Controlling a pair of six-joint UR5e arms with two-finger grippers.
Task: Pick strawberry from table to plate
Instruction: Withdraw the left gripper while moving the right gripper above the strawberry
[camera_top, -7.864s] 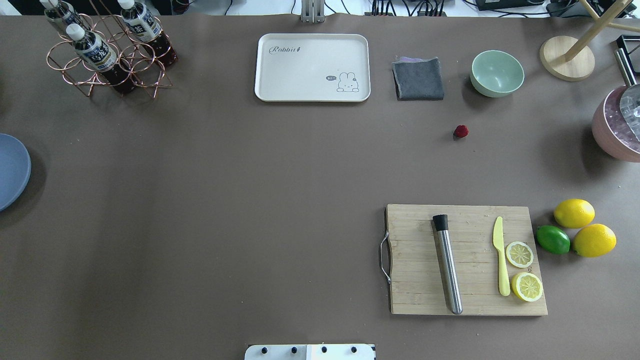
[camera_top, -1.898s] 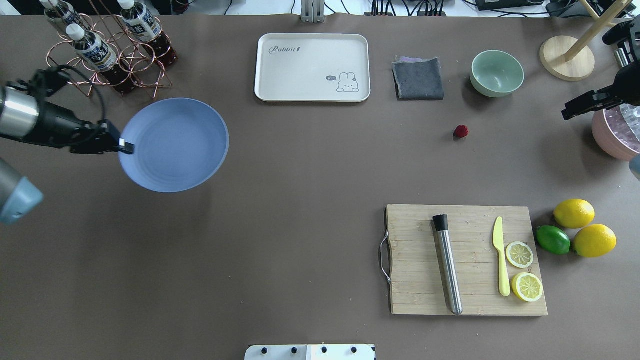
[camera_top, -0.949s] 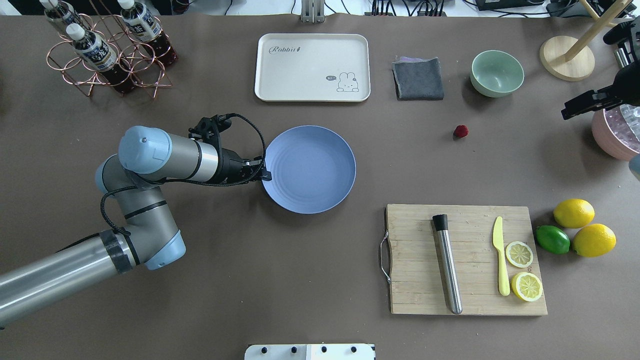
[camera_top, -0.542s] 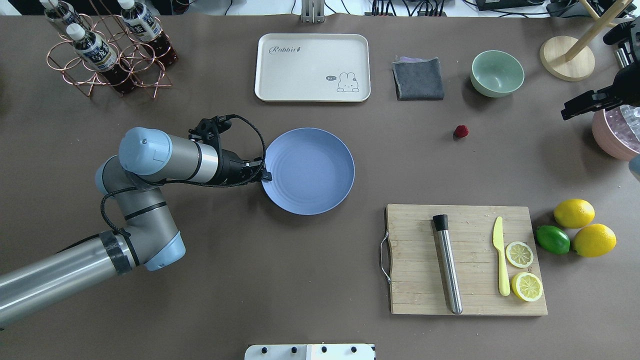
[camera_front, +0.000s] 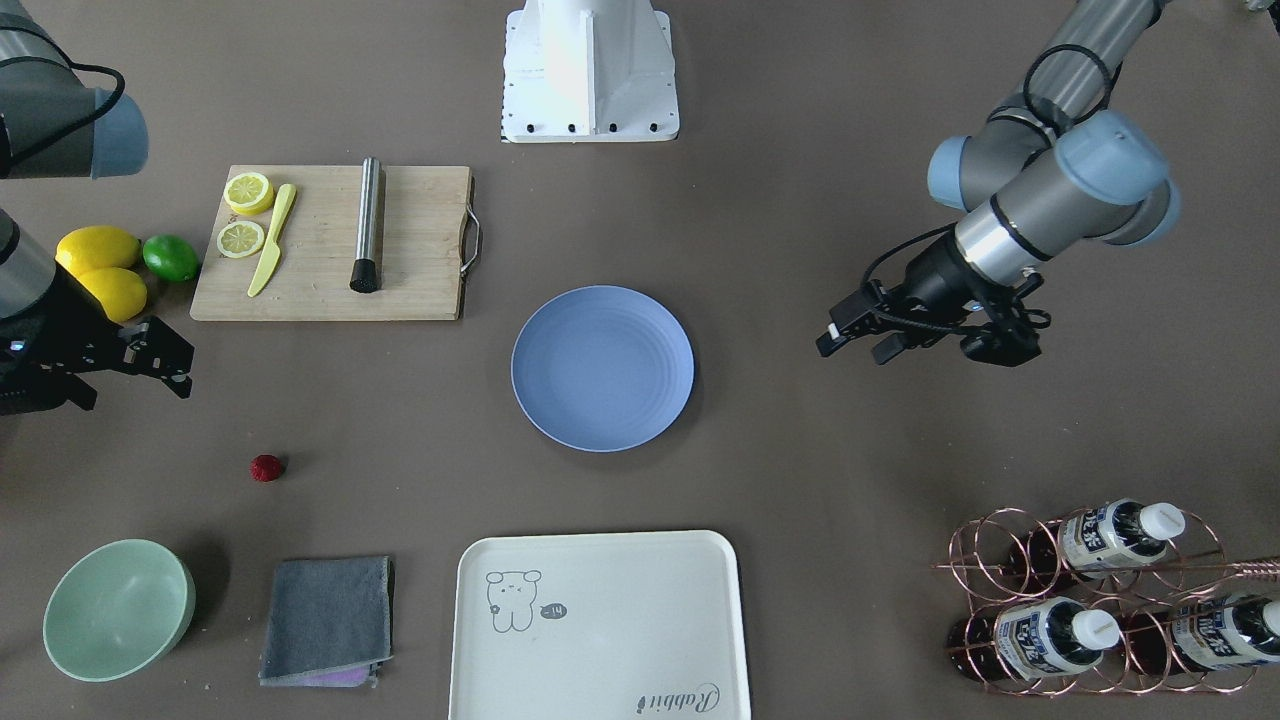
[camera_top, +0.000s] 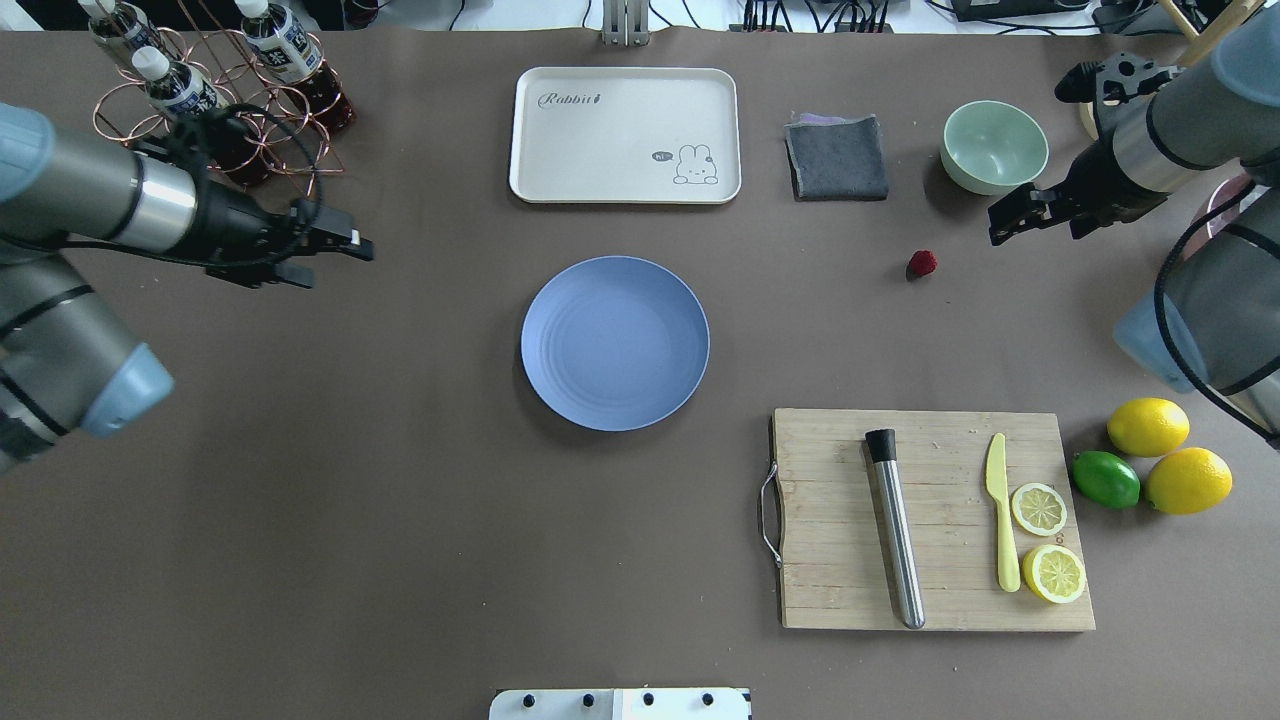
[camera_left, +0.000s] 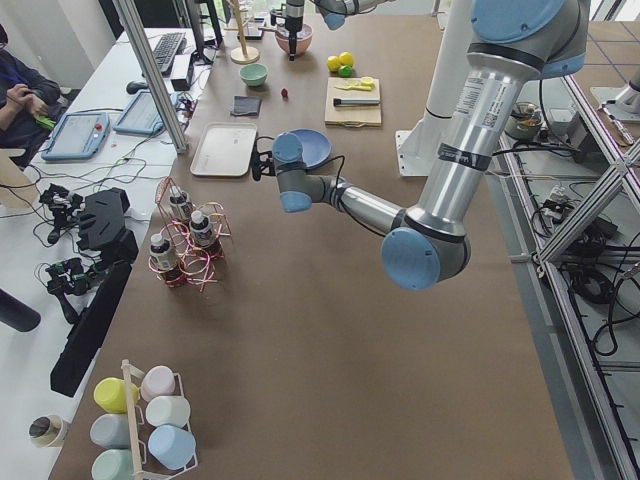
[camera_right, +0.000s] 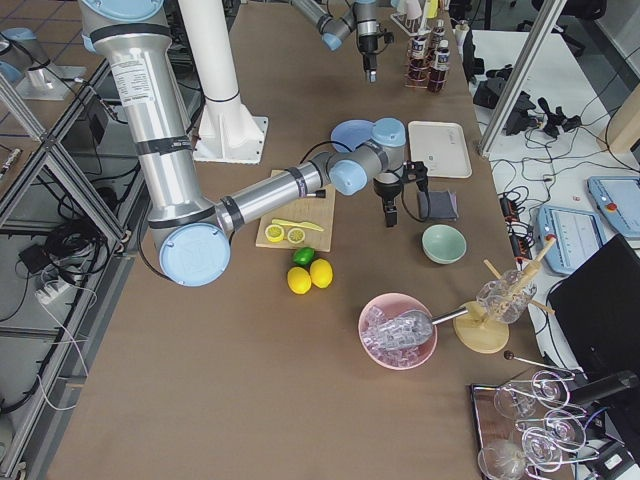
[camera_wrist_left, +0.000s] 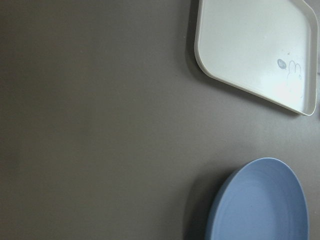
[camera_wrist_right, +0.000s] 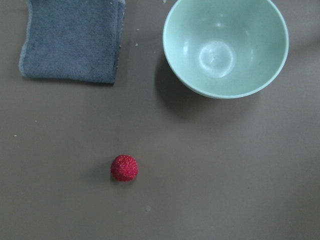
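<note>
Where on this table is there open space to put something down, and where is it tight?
Widest bare stretch: the near-left table, bordered by the plate and cutting board. Also bare between plate and strawberry. Crowded: the far edge and right end around the lemons.

My feed: grey-brown tabletop (camera_wrist_left: 90, 125) fills most of frame. Cream tray (camera_wrist_left: 250, 45) upper right, rabbit drawing (camera_wrist_left: 296, 72) near corner. Blue plate (camera_wrist_left: 260, 205) lower right, apart from tray, cut by frame edge.

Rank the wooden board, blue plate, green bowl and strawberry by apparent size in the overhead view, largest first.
1. wooden board
2. blue plate
3. green bowl
4. strawberry, by far the smallest
No two of them look alike in size.
</note>
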